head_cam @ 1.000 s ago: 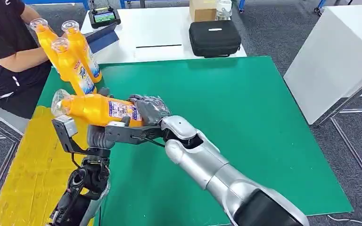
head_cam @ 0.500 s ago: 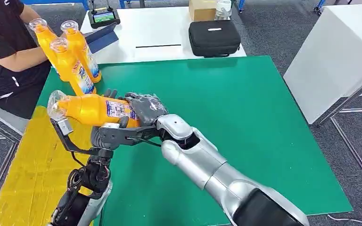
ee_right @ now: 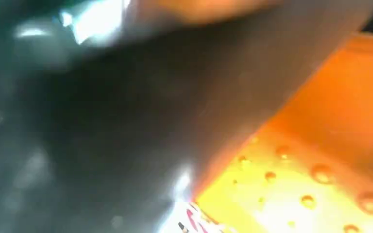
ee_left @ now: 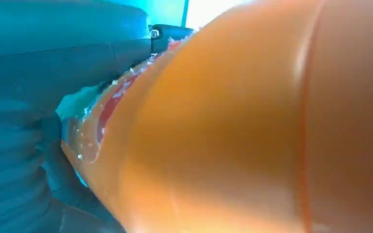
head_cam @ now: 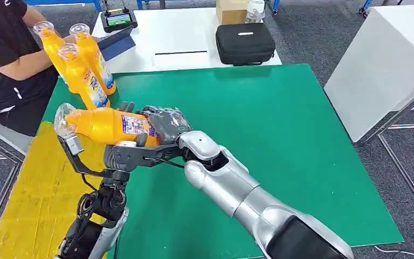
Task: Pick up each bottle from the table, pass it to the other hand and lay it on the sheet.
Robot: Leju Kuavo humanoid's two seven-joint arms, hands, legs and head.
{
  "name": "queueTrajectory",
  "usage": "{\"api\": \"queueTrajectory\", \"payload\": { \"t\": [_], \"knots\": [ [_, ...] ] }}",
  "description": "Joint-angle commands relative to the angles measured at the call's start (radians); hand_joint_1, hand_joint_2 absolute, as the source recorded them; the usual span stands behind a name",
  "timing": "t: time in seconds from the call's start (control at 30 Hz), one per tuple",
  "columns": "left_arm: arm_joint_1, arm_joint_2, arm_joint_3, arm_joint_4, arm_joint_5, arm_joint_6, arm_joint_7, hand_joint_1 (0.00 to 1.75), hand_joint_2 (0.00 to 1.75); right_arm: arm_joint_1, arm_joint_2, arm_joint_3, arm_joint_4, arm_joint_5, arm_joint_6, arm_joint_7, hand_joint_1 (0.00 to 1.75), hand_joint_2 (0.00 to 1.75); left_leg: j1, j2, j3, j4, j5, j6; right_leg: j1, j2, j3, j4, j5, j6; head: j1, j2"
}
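Head view: the orange bottle (head_cam: 105,125) lies on its side in mid-air above the left edge of the green sheet (head_cam: 280,135), cap end pointing out over the yellow mat (head_cam: 27,199). The right hand (head_cam: 167,125) wraps its base end; the left hand (head_cam: 126,154) cups its underside, fingers curled up behind it. 3 more bottles (head_cam: 81,62) stand by a person (head_cam: 5,59) at the far corner. If one hand lets go before the other grips firmly, the bottle could tip cap-first and drop.

Left wrist view: the bottle's orange wall sits tight against the left hand's dark fingers (ee_left: 53,53).

Right wrist view: a dark finger (ee_right: 126,121) presses on the droplet-beaded bottle; a wet surface may slip.
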Motion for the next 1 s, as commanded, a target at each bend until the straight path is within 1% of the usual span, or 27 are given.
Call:
{"api": "queueTrajectory", "payload": {
  "t": [0.03, 0.07, 0.1, 0.13, 0.23, 0.27, 0.3, 0.33, 0.4, 0.43, 0.5, 0.6, 0.67, 0.7, 0.73, 0.77, 0.8, 0.83, 0.9, 0.93, 0.97, 1.0],
  "knots": [
    [-0.143, -0.052, -0.078, 0.06, 0.123, -0.114, 0.061, 0.0, 1.75, 0.045, 0.009, 0.141, 0.05, 0.003, 0.039, -0.011, 1.75, 1.75, 0.001, -0.007, 0.004, 0.0, -0.001, -0.001, 0.001, -0.008, 0.007, -0.001, -0.003, -0.001, 0.0, 0.0],
    [-0.141, -0.055, -0.076, 0.064, 0.151, -0.129, 0.068, 0.0, 1.75, 0.048, 0.009, 0.145, 0.041, -0.009, 0.038, -0.011, 1.75, 1.75, 0.001, -0.007, 0.003, 0.0, 0.0, -0.001, 0.001, -0.007, 0.005, -0.001, -0.002, -0.001, 0.0, 0.0],
    [-0.142, -0.055, -0.076, 0.066, 0.154, -0.131, 0.069, 0.0, 1.75, 0.05, 0.009, 0.145, 0.037, -0.014, 0.037, -0.01, 1.75, 1.75, 0.001, -0.008, 0.005, 0.0, -0.001, -0.001, 0.001, -0.009, 0.008, 0.0, -0.004, -0.001, 0.0, 0.0],
    [-0.14, -0.058, -0.07, 0.069, 0.17, -0.135, 0.064, 0.0, 1.75, 0.053, 0.009, 0.146, 0.035, -0.032, 0.038, -0.007, 1.75, 1.75, 0.001, -0.005, 0.001, 0.0, 0.0, 0.0, 0.001, -0.006, 0.004, -0.001, -0.002, 0.0, 0.0, 0.0],
    [-0.142, -0.063, -0.053, 0.056, 0.184, -0.131, 0.05, 0.0, 1.75, 0.067, 0.009, 0.139, 0.037, -0.069, 0.044, -0.006, 1.75, 1.75, 0.001, -0.007, 0.004, 0.0, -0.001, -0.001, 0.001, -0.008, 0.007, -0.001, -0.003, 0.0, 0.0, 0.0],
    [-0.145, -0.065, -0.041, 0.047, 0.188, -0.124, 0.043, 0.05, 1.75, 0.076, 0.009, 0.149, 0.04, -0.091, 0.053, -0.003, 1.75, 1.75, 0.001, -0.008, 0.006, 0.0, -0.002, -0.001, 0.001, -0.01, 0.009, 0.0, -0.005, -0.001, 0.0, 0.0],
    [-0.147, -0.065, -0.033, 0.041, 0.188, -0.12, 0.041, 0.98, 1.75, 0.083, 0.009, 0.161, 0.043, -0.105, 0.052, -0.001, 1.75, 1.75, 0.001, -0.005, 0.001, 0.0, 0.0, 0.0, 0.001, -0.005, 0.003, -0.001, -0.001, 0.0, 0.0, 0.0],
    [-0.134, -0.077, 0.002, 0.022, 0.182, -0.088, 0.011, 1.75, 1.75, 0.098, 0.009, 0.187, 0.048, -0.125, 0.075, 0.007, 1.75, 1.75, 0.002, -0.007, 0.004, 0.0, -0.001, -0.001, 0.002, -0.008, 0.007, -0.001, -0.003, -0.001, 0.0, 0.0],
    [-0.115, -0.069, 0.022, -0.005, 0.182, -0.089, 0.013, 1.75, 1.75, 0.118, 0.009, 0.211, 0.056, -0.136, 0.08, 0.01, 1.75, 1.75, 0.002, -0.005, 0.002, -0.001, 0.0, -0.001, 0.002, -0.005, 0.005, -0.002, -0.002, 0.0, 0.0, 0.0],
    [-0.111, -0.07, 0.029, -0.01, 0.179, -0.088, 0.014, 1.75, 1.75, 0.121, 0.009, 0.219, 0.06, -0.149, 0.082, 0.01, 1.75, 1.75, 0.002, -0.005, 0.005, -0.001, -0.001, -0.001, 0.002, -0.006, 0.008, -0.002, -0.003, -0.001, 0.0, 0.0],
    [-0.109, -0.077, 0.039, -0.01, 0.175, -0.086, 0.015, 1.75, 1.75, 0.122, 0.009, 0.233, 0.073, -0.179, 0.091, 0.009, 1.75, 1.75, 0.001, -0.004, 0.002, -0.001, 0.0, 0.0, 0.002, -0.005, 0.005, -0.002, -0.001, -0.001, 0.0, 0.0],
    [-0.108, -0.086, 0.044, -0.009, 0.17, -0.084, 0.016, 1.75, 1.75, 0.135, 0.009, 0.256, 0.088, -0.24, 0.097, 0.004, 1.75, 1.75, 0.002, -0.008, 0.006, -0.001, -0.001, -0.001, 0.002, -0.01, 0.01, -0.002, -0.004, -0.001, 0.0, 0.0],
    [-0.105, -0.085, 0.044, -0.01, 0.17, -0.083, 0.016, 1.75, 1.75, 0.142, 0.009, 0.266, 0.08, -0.264, 0.088, 0.007, 1.75, 1.75, 0.002, -0.006, 0.004, -0.001, 0.0, -0.001, 0.002, -0.008, 0.006, -0.002, -0.003, -0.001, 0.0, 0.0],
    [-0.101, -0.085, 0.045, -0.012, 0.17, -0.083, 0.016, 1.75, 1.75, 0.142, 0.009, 0.272, 0.075, -0.279, 0.083, 0.01, 1.75, 1.75, 0.002, -0.009, 0.01, -0.001, -0.003, -0.001, 0.002, -0.011, 0.013, -0.002, -0.006, -0.001, 0.0, 0.0],
    [-0.094, -0.084, 0.048, -0.018, 0.167, -0.082, 0.013, 1.75, 1.75, 0.144, 0.009, 0.275, 0.062, -0.3, 0.08, 0.011, 1.75, 1.75, 0.002, -0.006, 0.003, -0.001, 0.0, -0.001, 0.002, -0.007, 0.006, -0.002, -0.003, -0.001, -0.001, 0.0],
    [-0.088, -0.084, 0.053, -0.025, 0.165, -0.08, 0.012, 1.75, 1.75, 0.145, 0.009, 0.278, 0.045, -0.324, 0.079, 0.029, 1.75, 1.75, 0.002, -0.007, 0.005, -0.001, -0.001, -0.001, 0.002, -0.009, 0.009, -0.002, -0.004, -0.001, 0.0, 0.0],
    [-0.086, -0.084, 0.057, -0.027, 0.164, -0.08, 0.011, 1.75, 1.75, 0.143, 0.009, 0.281, 0.038, -0.34, 0.078, 0.04, 1.75, 1.75, 0.002, -0.004, 0.002, -0.001, 0.0, -0.001, 0.002, -0.006, 0.005, -0.002, -0.002, -0.001, -0.001, 0.0],
    [-0.085, -0.082, 0.062, -0.03, 0.162, -0.077, 0.009, 1.75, 1.75, 0.145, 0.009, 0.28, 0.029, -0.357, 0.077, 0.05, 1.75, 1.75, 0.002, -0.005, 0.004, -0.001, -0.001, -0.001, 0.002, -0.007, 0.007, -0.001, -0.003, -0.001, 0.0, 0.0],
    [-0.082, -0.084, 0.074, -0.035, 0.158, -0.073, 0.008, 1.75, 1.75, 0.144, 0.009, 0.294, 0.02, -0.386, 0.074, 0.062, 1.75, 1.75, 0.002, -0.003, 0.001, -0.001, 0.0, -0.001, 0.002, -0.004, 0.003, -0.002, -0.002, -0.001, 0.0, 0.0],
    [-0.084, -0.082, 0.077, -0.036, 0.154, -0.072, 0.007, 1.75, 1.75, 0.145, 0.009, 0.298, 0.016, -0.391, 0.074, 0.063, 1.75, 1.75, 0.002, -0.005, 0.003, -0.001, -0.001, -0.001, 0.002, -0.007, 0.006, -0.001, -0.003, -0.001, 0.0, 0.0],
    [-0.084, -0.084, 0.079, -0.038, 0.149, -0.07, 0.006, 1.75, 1.75, 0.145, 0.009, 0.303, 0.014, -0.398, 0.074, 0.063, 1.75, 1.75, 0.002, -0.005, 0.002, 0.0, -0.001, -0.001, 0.002, -0.006, 0.005, -0.001, -0.002, -0.001, 0.0, 0.0],
    [-0.081, -0.085, 0.084, -0.043, 0.136, -0.064, 0.0, 1.75, 1.75, 0.147, 0.009, 0.309, 0.012, -0.406, 0.071, 0.057, 0.31, 1.75, 0.002, -0.003, 0.001, -0.001, 0.0, -0.001, 0.002, -0.004, 0.003, -0.001, -0.002, -0.001, 0.0, 0.0]
  ]
}}
